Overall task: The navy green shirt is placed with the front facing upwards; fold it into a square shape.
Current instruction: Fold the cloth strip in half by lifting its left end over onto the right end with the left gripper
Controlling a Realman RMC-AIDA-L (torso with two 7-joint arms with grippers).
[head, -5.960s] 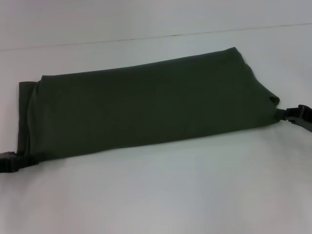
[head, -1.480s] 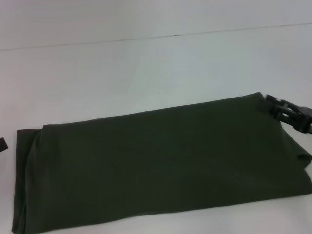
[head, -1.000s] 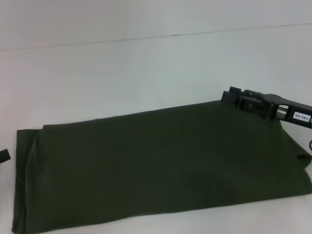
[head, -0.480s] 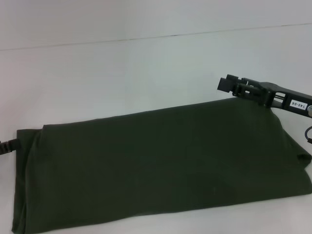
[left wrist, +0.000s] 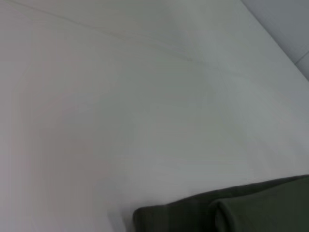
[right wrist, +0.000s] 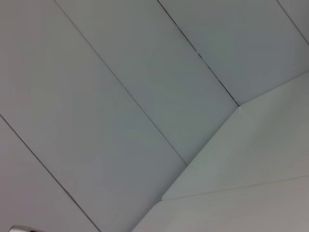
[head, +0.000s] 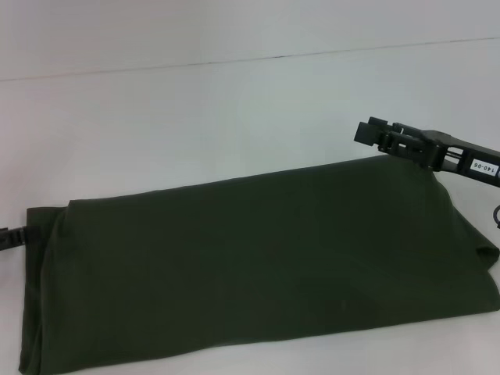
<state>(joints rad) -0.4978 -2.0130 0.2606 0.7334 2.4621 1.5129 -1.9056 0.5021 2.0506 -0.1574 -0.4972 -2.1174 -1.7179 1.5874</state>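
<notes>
The navy green shirt (head: 258, 266) is laid on the white table (head: 195, 117) as a long, narrow band, near the front edge, with its lettering and sleeves tucked out of sight. The lengthwise folds are judged to be done; the band remains to be folded across its length to reach a square. The right gripper (head: 373, 133) is held just above the shirt's far right corner, apart from the cloth; whether its jaws are apart or together cannot be told. Only a dark tip of the left gripper (head: 9, 237) is seen at the shirt's left end, and its jaws cannot be made out. The shirt's near left corner is cut off by the frame.
</notes>
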